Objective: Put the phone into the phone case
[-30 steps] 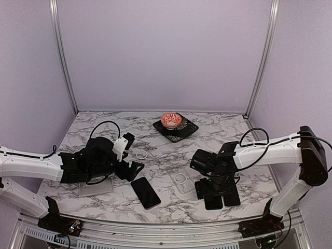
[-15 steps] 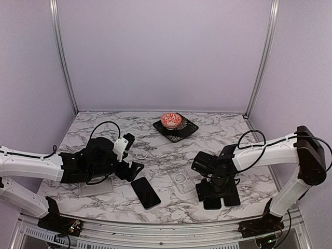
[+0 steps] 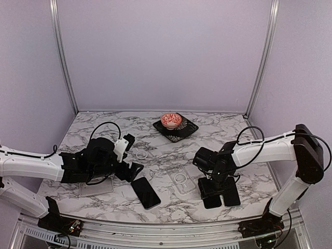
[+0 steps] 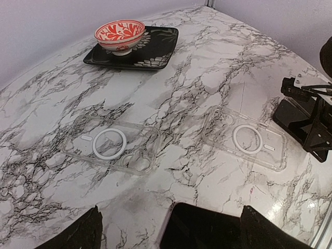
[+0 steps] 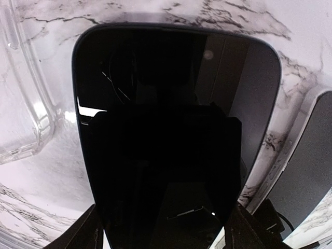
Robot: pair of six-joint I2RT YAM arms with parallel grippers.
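My right gripper point(image 3: 213, 182) is down over a black phone point(image 3: 210, 198) at the near right. In the right wrist view this phone point(image 5: 171, 129) fills the frame, and the gripper point(image 5: 166, 231) straddles it, a finger closed against each long edge. A clear phone case point(image 3: 180, 179) with a white ring lies just left of it. Another black phone point(image 3: 145, 192) lies near the left gripper point(image 3: 133, 154), which hangs wide open. In the left wrist view that phone point(image 4: 218, 228) shows between the open fingers point(image 4: 72, 233).
A third phone point(image 3: 231, 196) lies right beside the straddled one. A second clear case point(image 4: 111, 145) lies further left, and another point(image 3: 96, 187) sits under the left arm. A red-patterned bowl point(image 3: 171, 120) stands on a black plate point(image 3: 188, 129) at the back.
The right gripper has come lower over the right-hand phone and its fingers have closed on the phone's edges. The left arm has not moved.
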